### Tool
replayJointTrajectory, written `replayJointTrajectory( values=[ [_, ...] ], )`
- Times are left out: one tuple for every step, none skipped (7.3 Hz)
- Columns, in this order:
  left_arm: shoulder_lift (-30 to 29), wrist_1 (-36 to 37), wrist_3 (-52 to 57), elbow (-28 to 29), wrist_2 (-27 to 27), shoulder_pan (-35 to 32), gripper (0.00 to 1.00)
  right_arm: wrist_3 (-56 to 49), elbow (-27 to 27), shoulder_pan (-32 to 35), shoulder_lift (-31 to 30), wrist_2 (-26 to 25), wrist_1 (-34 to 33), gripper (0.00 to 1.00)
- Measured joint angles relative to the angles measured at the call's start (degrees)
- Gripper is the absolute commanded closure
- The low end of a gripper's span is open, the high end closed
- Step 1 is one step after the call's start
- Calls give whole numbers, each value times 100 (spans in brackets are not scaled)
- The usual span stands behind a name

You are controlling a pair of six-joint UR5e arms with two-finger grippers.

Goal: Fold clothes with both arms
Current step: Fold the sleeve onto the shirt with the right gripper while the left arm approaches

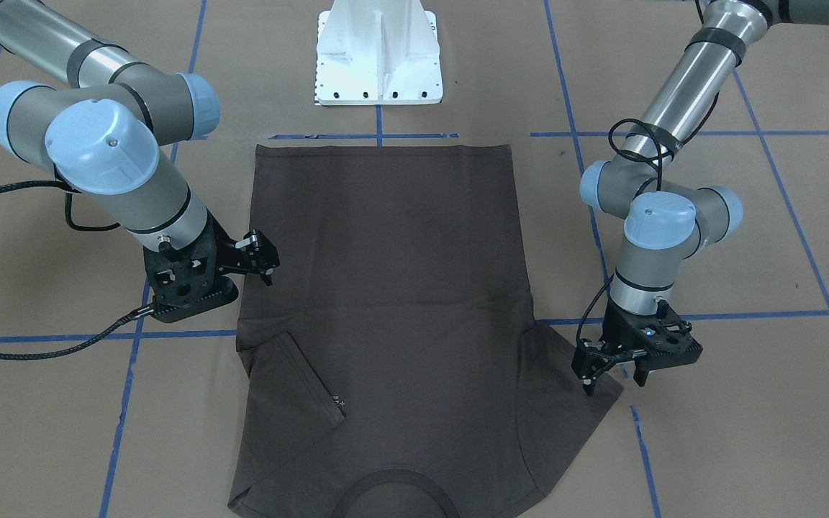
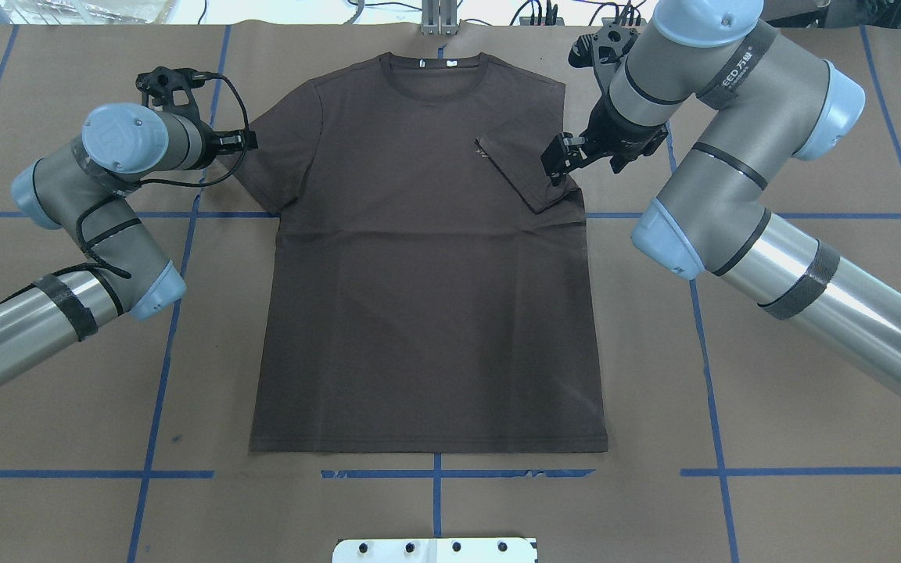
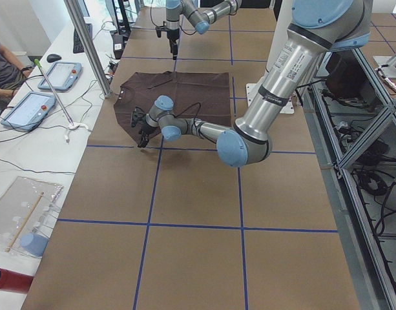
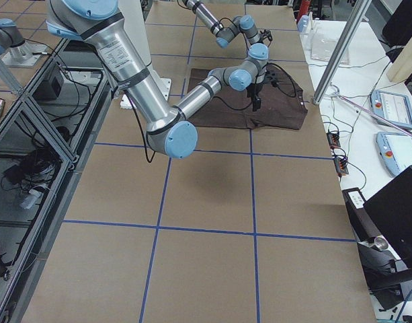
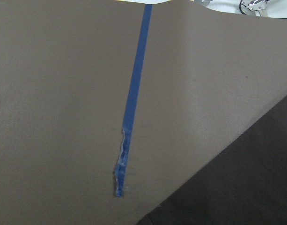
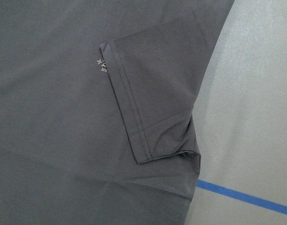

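Shirt [image 2: 419,297] is flat on the table [image 2: 732,391] with one sleeve [image 2: 517,176] flipped in over the chest, right gripper [image 2: 561,166] hanging by that fold, jaws apart, and left gripper [image 1: 612,381] spread wide at the other sleeve [image 2: 263,172].

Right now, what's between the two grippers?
Only the T-shirt, seen in the overhead view: its chest and a folded-in sleeve beside the right gripper. The left gripper sits at the other sleeve.

side edges: bare table [image 2: 771,407] beside the t-shirt [image 2: 419,313], room to pass
robot-side edge: white base [image 2: 435,550] sits mid-edge
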Motion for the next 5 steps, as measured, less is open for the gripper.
replayJointTrajectory(
  values=[
    [-12, -14, 1, 33, -2, 0, 39, 9, 2, 17, 1, 3, 4, 0],
    [-19, -20, 3, 47, -6, 0, 58, 12, 2, 33, 1, 7, 8, 0],
    [-21, -22, 9, 49, -7, -2, 76, 15, 2, 42, 1, 9, 11, 0],
    [-23, -21, 17, 43, -8, -3, 94, 17, 2, 51, 1, 10, 11, 0],
    [-32, -17, 25, 35, -12, -3, 100, 17, 2, 56, 1, 10, 12, 0]
  ],
)
